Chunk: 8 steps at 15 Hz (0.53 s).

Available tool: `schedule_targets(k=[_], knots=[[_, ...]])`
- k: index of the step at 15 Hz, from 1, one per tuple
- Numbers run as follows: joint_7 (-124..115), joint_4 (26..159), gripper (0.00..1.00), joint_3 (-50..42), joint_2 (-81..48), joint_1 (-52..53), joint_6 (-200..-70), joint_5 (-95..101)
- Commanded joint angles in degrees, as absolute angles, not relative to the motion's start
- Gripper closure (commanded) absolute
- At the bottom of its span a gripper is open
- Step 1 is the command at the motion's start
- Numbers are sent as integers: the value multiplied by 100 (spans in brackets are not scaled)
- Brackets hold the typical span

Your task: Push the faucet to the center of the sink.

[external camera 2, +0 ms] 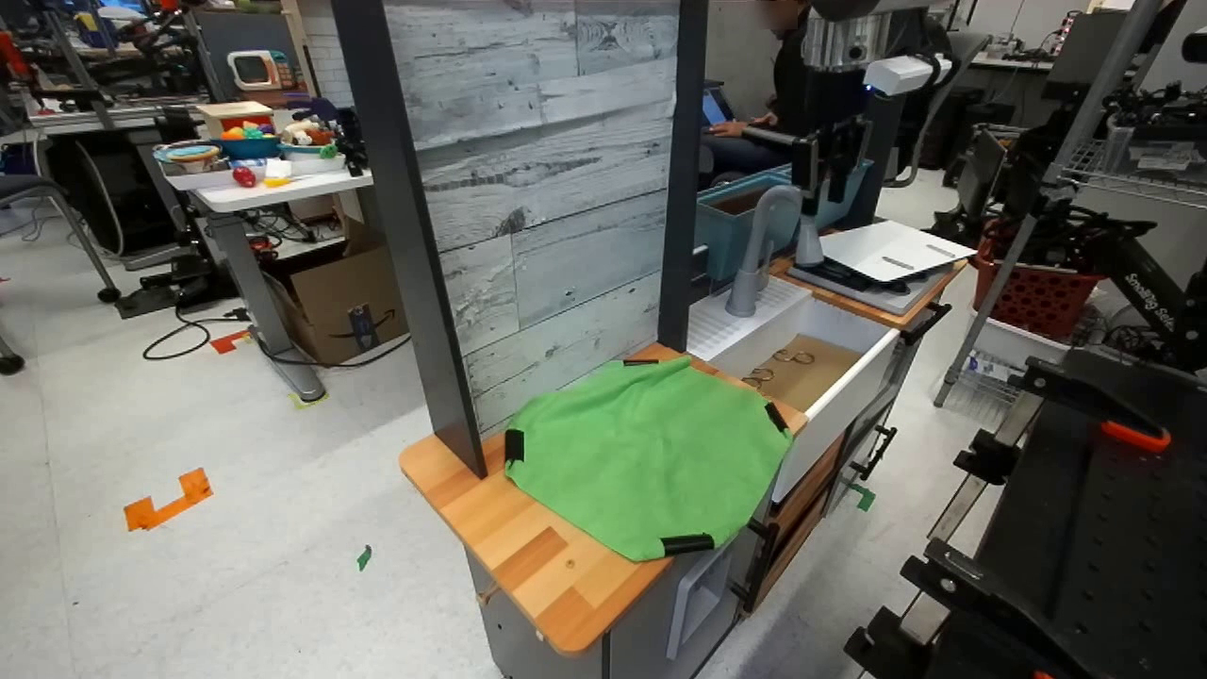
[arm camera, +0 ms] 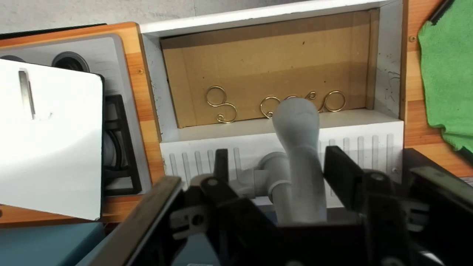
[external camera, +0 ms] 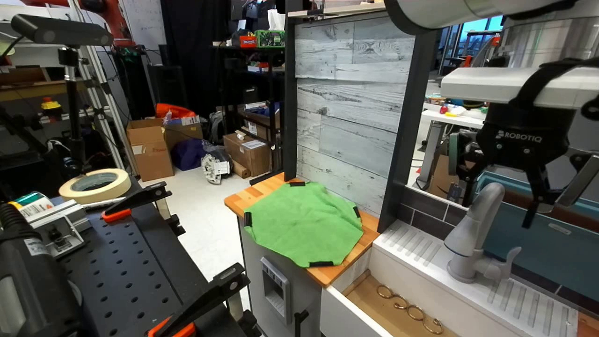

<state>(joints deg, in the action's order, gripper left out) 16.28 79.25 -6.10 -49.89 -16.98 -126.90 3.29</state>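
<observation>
The grey faucet stands on the white ribbed deck behind the sink. It also shows in an exterior view. In the wrist view the faucet's spout extends toward the basin, its rounded head overlapping the basin's back edge. The sink wall shows there too. My gripper is open, with one finger on each side of the spout. The right finger in that picture lies very close to the spout; I cannot tell if it touches. In both exterior views the gripper is at the faucet's top.
Several gold ring hooks lie on the sink's brown floor. A green cloth is taped to the wooden counter beside it. A white board lies over the stove. A blue bin stands behind. A wood-panel wall rises beside the cloth.
</observation>
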Motion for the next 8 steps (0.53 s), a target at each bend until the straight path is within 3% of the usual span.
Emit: schedule_targets(k=[1,8], knots=[[1672,8101,2,-676,-4668,-1708,-12526,431],[1565,9753,0,-473,-3365,-1437,-13257,303]])
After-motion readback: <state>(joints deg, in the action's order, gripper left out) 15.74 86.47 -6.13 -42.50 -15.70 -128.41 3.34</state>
